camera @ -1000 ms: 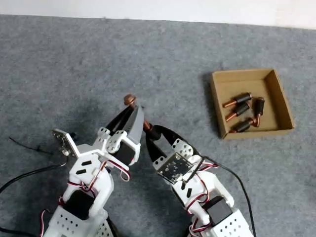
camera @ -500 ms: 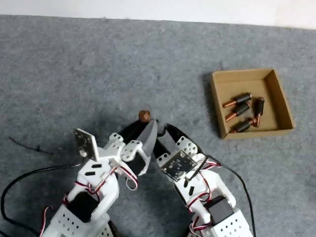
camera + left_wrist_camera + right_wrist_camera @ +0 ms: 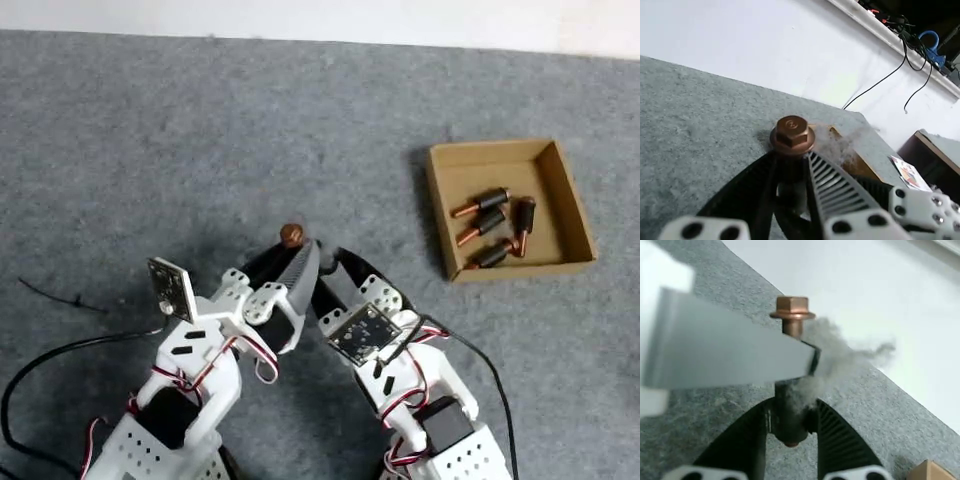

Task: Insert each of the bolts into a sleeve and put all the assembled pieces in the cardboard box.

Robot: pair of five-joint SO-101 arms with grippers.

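Observation:
My left gripper [image 3: 297,262] is shut on a copper bolt [image 3: 291,236], whose hex head [image 3: 792,134] sticks up above the jaws. Right beside it, my right gripper [image 3: 325,278] is shut on a black sleeve [image 3: 788,416]. The bolt [image 3: 792,310] runs down behind the left gripper's flat finger [image 3: 730,357] into the sleeve, and a copper tip shows under the sleeve. Both grippers [image 3: 792,172] [image 3: 790,424] meet above the grey mat near the table's middle. The cardboard box [image 3: 500,165] stands to the right with four assembled pieces [image 3: 490,225] inside.
Grey felt mat [image 3: 150,130] covers the table, with open room at the left and back. A thin black wire [image 3: 55,298] lies at the left. A white wall strip [image 3: 320,15] borders the mat's far edge.
The left arm swung right and brought the bolt over to the right gripper's sleeve. Over the last half second almost nothing has moved.

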